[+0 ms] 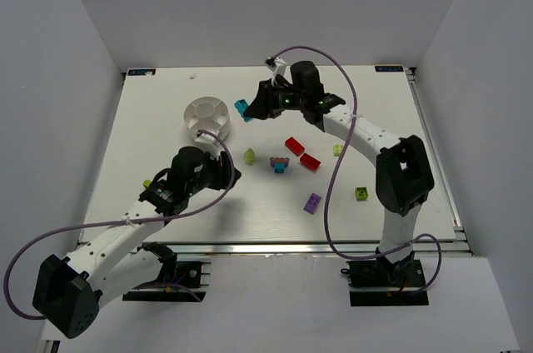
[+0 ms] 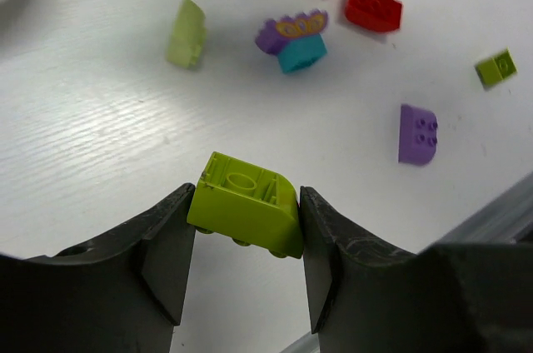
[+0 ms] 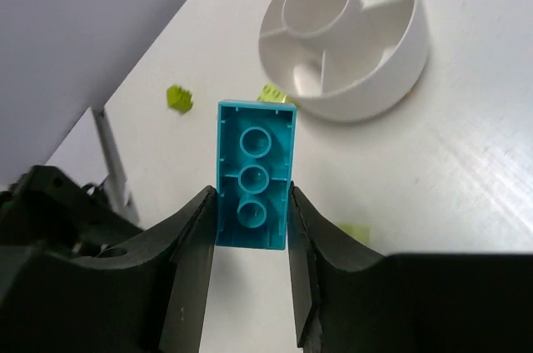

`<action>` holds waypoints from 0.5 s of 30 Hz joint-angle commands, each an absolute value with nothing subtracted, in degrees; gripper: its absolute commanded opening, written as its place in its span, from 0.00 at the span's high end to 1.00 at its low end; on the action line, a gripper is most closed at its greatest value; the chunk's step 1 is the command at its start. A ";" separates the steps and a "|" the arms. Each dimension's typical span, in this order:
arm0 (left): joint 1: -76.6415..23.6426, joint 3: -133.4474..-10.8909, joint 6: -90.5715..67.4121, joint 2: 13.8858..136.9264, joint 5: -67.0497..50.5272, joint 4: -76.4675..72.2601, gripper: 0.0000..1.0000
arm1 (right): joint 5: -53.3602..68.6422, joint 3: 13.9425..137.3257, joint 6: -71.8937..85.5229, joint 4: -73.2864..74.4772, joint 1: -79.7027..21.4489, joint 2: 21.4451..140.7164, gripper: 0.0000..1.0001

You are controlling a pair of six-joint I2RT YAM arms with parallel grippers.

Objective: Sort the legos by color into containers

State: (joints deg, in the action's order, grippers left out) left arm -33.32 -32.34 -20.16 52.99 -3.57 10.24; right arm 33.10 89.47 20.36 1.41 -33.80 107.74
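My left gripper [image 2: 246, 241] is shut on a lime-green brick [image 2: 246, 207], held studs-down above the table. In the top view this gripper [image 1: 232, 173] sits below the white divided dish [image 1: 204, 132]. My right gripper [image 3: 250, 228] is shut on a long cyan brick [image 3: 254, 174], hollow underside toward the camera, just right of the dish [image 3: 375, 91]. The same brick [image 1: 242, 108] also shows from above. Loose on the table lie two red bricks [image 1: 294, 146] [image 1: 310, 161], a purple-on-cyan stack [image 1: 279, 164], a purple brick [image 1: 312, 203] and several lime ones [image 1: 249, 155].
More lime bricks lie at the right [image 1: 362, 193] [image 1: 338, 150] and one at the left beside my left arm [image 1: 146, 183]. Grey walls close in the table on three sides. A metal rail [image 1: 333, 246] runs along the near edge.
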 commanded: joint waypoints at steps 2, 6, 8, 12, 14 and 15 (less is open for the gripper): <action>-30.33 -42.00 -27.06 53.08 6.22 16.69 0.80 | 27.51 91.58 19.76 -14.92 -34.10 110.65 1.00; -22.62 -50.26 -30.76 54.75 7.21 24.33 0.80 | 27.51 91.23 23.81 -26.61 -35.33 115.12 1.00; -19.53 -54.73 -32.60 55.81 5.72 26.62 0.80 | 27.77 91.49 23.47 -32.50 -36.30 117.06 1.00; -14.51 -59.58 -33.75 57.21 3.87 29.35 0.80 | 28.57 94.74 18.47 -37.87 -37.79 122.77 1.00; -13.80 -61.25 -34.36 57.92 3.43 29.88 0.80 | 28.39 95.44 15.31 -41.46 -38.41 124.36 1.00; -13.36 -61.61 -34.63 58.09 3.34 29.97 0.80 | 28.39 96.06 14.51 -42.79 -38.58 125.93 1.00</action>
State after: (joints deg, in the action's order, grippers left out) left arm -14.28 -59.07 -32.60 57.45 4.27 26.24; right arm 28.51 92.29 19.46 -31.40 -37.60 124.57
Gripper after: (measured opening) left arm 0.587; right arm 0.414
